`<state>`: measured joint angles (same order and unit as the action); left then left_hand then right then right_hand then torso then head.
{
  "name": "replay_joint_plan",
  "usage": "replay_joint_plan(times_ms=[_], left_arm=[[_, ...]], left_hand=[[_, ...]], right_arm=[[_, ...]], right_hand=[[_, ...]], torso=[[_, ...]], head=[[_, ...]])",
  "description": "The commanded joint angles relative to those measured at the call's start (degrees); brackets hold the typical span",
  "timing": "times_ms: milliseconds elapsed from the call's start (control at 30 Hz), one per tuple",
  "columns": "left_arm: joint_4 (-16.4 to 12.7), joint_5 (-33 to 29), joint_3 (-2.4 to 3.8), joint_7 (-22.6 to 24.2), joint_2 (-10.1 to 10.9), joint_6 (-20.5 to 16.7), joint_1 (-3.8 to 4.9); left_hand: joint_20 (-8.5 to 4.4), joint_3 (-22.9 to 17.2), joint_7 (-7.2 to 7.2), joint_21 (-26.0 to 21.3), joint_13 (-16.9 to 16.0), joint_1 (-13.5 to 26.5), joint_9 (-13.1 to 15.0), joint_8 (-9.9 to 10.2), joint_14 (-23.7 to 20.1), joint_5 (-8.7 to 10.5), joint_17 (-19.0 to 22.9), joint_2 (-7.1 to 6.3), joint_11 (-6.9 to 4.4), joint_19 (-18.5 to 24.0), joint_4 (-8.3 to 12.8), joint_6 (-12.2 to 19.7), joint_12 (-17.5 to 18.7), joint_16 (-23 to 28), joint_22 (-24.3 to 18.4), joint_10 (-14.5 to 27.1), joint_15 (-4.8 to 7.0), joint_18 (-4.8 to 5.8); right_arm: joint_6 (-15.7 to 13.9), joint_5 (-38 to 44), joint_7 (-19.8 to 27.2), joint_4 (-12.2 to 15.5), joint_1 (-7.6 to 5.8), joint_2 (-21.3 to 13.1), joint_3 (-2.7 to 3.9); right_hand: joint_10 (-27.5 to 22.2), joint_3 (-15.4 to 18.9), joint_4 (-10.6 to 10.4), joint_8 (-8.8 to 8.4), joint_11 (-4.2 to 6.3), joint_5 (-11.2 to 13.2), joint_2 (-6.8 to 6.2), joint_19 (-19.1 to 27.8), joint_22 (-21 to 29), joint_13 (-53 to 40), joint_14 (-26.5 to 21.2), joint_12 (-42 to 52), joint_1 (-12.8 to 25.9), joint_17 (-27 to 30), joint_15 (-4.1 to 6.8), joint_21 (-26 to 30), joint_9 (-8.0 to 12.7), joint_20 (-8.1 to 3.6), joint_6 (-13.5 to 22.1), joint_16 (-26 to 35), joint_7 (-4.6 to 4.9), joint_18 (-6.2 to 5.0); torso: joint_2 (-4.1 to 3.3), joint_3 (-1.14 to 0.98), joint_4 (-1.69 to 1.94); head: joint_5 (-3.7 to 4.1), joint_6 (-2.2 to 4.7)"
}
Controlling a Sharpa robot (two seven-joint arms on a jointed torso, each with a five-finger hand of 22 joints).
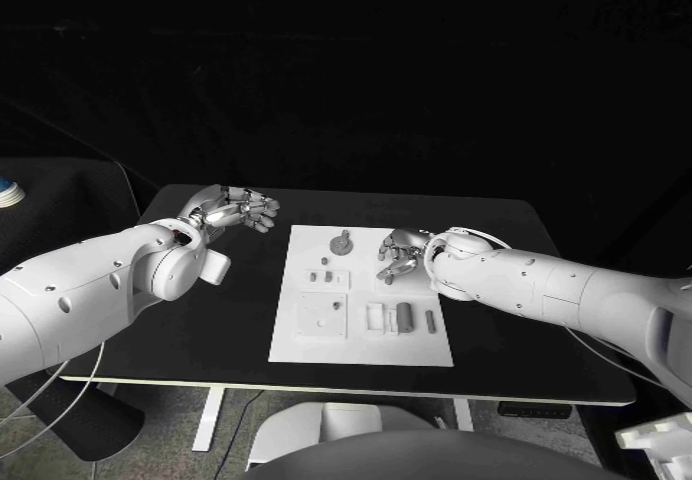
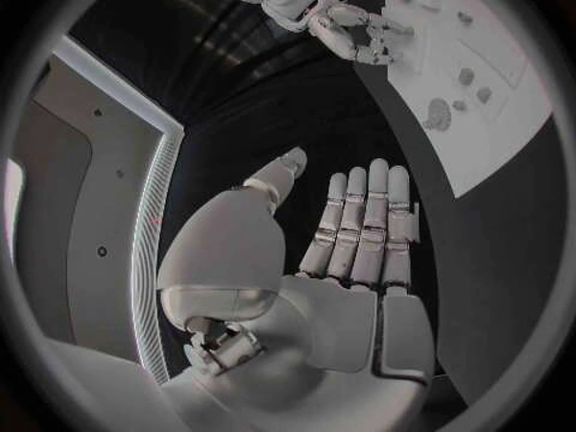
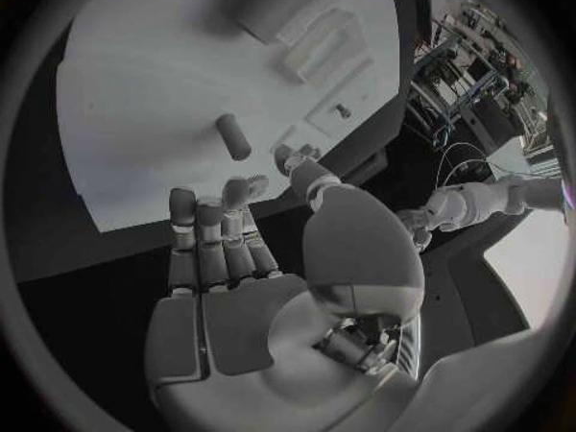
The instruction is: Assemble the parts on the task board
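The white task board point(image 1: 368, 350) lies in the middle of the black table. On it I see a round grey part point(image 1: 342, 243) at the far end, small pieces point(image 1: 327, 278) below it, a square plate point(image 1: 323, 318) and dark upright pieces point(image 1: 407, 317) near the front. My right hand point(image 1: 402, 256) hovers over the board's far right area, fingers apart and holding nothing. In the right wrist view its fingers point(image 3: 222, 235) reach toward a dark cylinder point(image 3: 234, 136) on the board point(image 3: 144, 86). My left hand point(image 1: 238, 210) is raised left of the board's far corner, empty, fingers point(image 2: 366, 226) straight.
Black table point(image 1: 216, 330) surrounds the board on both sides, with wide bare strips left and right. The left wrist view shows the board point(image 2: 504, 115) and my right hand point(image 2: 348, 29) beyond it. A blue-and-white object point(image 1: 7, 192) sits at the far left edge, off the table.
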<state>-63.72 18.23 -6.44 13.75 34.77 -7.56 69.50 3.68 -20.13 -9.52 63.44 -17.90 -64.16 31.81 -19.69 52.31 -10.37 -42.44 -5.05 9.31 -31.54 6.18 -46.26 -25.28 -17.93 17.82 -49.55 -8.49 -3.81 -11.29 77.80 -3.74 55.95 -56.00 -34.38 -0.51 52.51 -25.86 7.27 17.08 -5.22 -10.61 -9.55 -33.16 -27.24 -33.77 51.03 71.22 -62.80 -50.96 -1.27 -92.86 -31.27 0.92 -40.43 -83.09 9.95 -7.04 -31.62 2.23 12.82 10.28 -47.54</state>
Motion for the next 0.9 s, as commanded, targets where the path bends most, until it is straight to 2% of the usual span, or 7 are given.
replay_joint_plan(times_ms=[33, 333, 433, 900], left_arm=[[-0.05, -0.34, 0.06, 0.73, 0.03, 0.69, 0.07], [-0.07, -0.34, 0.06, 0.69, 0.17, 0.64, 0.07], [-0.16, -0.34, 0.06, 0.71, 0.26, 0.64, 0.06], [0.01, -0.34, 0.06, 0.77, 0.13, 0.65, 0.06]], left_hand=[[0.02, 0.27, 0.1, -0.33, -0.05, -0.35, 0.01, 0.19, 0.16, -0.23, 0.08, 0.35, -0.05, 0.22, 0.02, 0.13, 0.22, 0.12, 0.06, -0.17, 0.09, 0.28], [0.02, 0.28, 0.1, -0.34, -0.07, -0.35, 0.01, 0.18, 0.19, -0.23, 0.08, 0.36, -0.06, 0.2, 0.01, 0.1, 0.22, 0.12, 0.07, -0.21, 0.09, 0.28], [0.02, 0.28, 0.1, -0.34, -0.07, -0.35, 0.02, 0.18, 0.19, -0.22, 0.08, 0.36, -0.06, 0.2, 0.01, 0.09, 0.21, 0.12, 0.07, -0.22, 0.09, 0.28], [0.01, 0.29, 0.1, -0.35, -0.09, -0.34, 0.02, 0.16, 0.23, -0.22, 0.09, 0.38, -0.06, 0.18, -0.01, 0.05, 0.21, 0.12, 0.09, -0.27, 0.09, 0.28]], right_arm=[[1.41, 1.16, 0.17, -0.58, 0.34, 0.14, -0.02], [2.53, 1.16, 0.27, -0.93, 0.56, -0.17, -0.05], [2.28, 1.16, 0.42, -0.98, 0.68, -0.24, -0.07], [2.73, 1.28, 0.56, -1.17, 1.02, -0.3, -0.35]], right_hand=[[-0.42, 0.41, 0.08, -0.19, 0.1, 0.23, -0.14, 0.36, 0.06, 0.06, -0.4, 0.31, 0.66, 0.05, -0.19, -0.16, 0.09, 0.16, 0.47, 0.0, -0.04, 0.19], [-0.44, 0.48, 0.04, -0.13, 0.1, 0.21, 0.03, 0.37, 0.06, 0.06, -0.42, 0.32, 0.67, 0.05, -0.2, -0.16, 0.08, 0.15, 0.46, -0.01, -0.07, 0.19], [-0.49, 0.6, -0.01, 0.13, 0.09, 0.18, 0.33, 0.38, 0.07, 0.06, -0.45, 0.37, 0.67, 0.05, -0.2, -0.16, 0.0, 0.13, 0.16, -0.03, -0.11, 0.18], [-0.23, 0.49, 0.06, 2.36, 0.24, 0.11, 1.74, 0.16, 0.11, -0.03, -0.2, 1.01, -1.08, 0.0, 0.08, -0.4, -0.92, -0.02, -3.7, -0.44, -0.44, 0.0]], torso=[[0.01, 0.02, -0.01], [0.05, -0.02, -0.12], [0.04, -0.09, -0.16], [0.04, -0.04, -0.06]], head=[[-0.12, -0.19], [-0.14, -0.36], [-0.13, -0.28], [0.03, -0.52]])
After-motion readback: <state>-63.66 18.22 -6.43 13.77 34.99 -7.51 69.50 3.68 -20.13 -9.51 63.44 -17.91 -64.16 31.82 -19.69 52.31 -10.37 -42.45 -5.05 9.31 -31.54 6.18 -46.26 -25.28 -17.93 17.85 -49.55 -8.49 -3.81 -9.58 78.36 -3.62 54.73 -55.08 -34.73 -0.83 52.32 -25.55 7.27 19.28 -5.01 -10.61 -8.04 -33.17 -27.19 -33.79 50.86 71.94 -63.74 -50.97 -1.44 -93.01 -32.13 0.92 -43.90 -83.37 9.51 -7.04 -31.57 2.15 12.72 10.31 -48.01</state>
